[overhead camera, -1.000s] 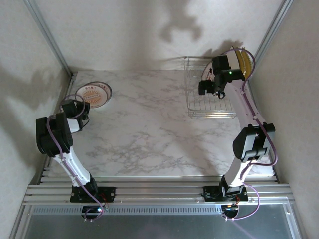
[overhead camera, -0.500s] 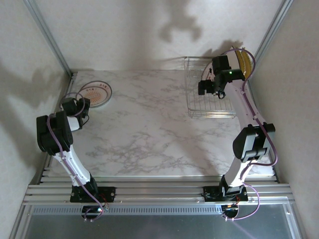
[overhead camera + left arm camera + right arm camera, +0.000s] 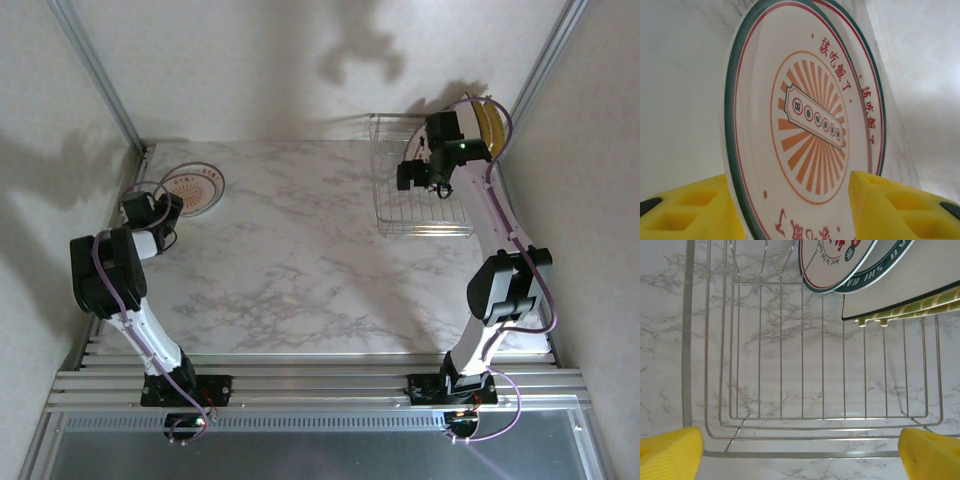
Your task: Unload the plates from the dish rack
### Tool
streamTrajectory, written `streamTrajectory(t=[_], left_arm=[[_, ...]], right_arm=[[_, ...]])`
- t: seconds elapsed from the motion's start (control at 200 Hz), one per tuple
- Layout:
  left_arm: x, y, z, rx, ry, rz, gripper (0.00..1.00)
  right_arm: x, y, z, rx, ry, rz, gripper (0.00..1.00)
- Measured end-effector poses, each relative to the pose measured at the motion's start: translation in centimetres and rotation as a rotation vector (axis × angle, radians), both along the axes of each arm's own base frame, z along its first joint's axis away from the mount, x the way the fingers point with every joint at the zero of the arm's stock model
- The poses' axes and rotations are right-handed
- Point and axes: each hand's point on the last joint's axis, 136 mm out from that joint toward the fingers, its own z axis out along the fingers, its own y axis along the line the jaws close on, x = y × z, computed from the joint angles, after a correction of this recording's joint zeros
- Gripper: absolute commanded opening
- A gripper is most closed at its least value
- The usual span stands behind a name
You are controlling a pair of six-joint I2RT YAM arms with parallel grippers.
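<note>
A round white plate [image 3: 190, 187] with a green rim and an orange sunburst lies on the marble table at the far left. Its rim [image 3: 740, 165] stands between the yellow fingers [image 3: 895, 205] of my left gripper [image 3: 790, 200], whose jaws are part-way open. My right gripper [image 3: 420, 176] hovers wide open over the wire dish rack [image 3: 790, 415], nothing between its fingers [image 3: 670, 452]. At the rack's far end stand two round plates [image 3: 827, 265], a square white plate [image 3: 900, 290] and a yellow grid-patterned plate [image 3: 920, 307].
The rack [image 3: 425, 205] sits at the table's back right, near the right wall. A metal frame post [image 3: 95, 70] runs beside the left plate. The middle of the marble table [image 3: 300, 250] is bare.
The left gripper's jaws have opened part-way, with the rim of the round plate still between them. The right arm has not moved.
</note>
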Motion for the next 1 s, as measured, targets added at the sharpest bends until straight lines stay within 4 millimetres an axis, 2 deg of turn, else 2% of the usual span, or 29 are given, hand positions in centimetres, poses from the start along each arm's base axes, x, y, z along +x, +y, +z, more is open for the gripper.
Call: streamTrajectory(t=[0.415, 0.796, 1.001], left_arm=[[-0.3, 0.1, -0.1, 0.113, 0.099, -0.047, 0.54], [2.4, -1.6, 1.2, 0.214, 0.137, -0.131, 0.54], [2.2, -1.9, 0.7, 0.256, 0.186, -0.161, 0.54]], right_arm=[[0.1, 0.3, -0.3, 0.013, 0.001, 0.007, 0.99], [-0.3, 0.2, -0.2, 0.016, -0.003, 0.009, 0.99], [-0.3, 0.2, 0.2, 0.018, -0.013, 0.009, 0.99]])
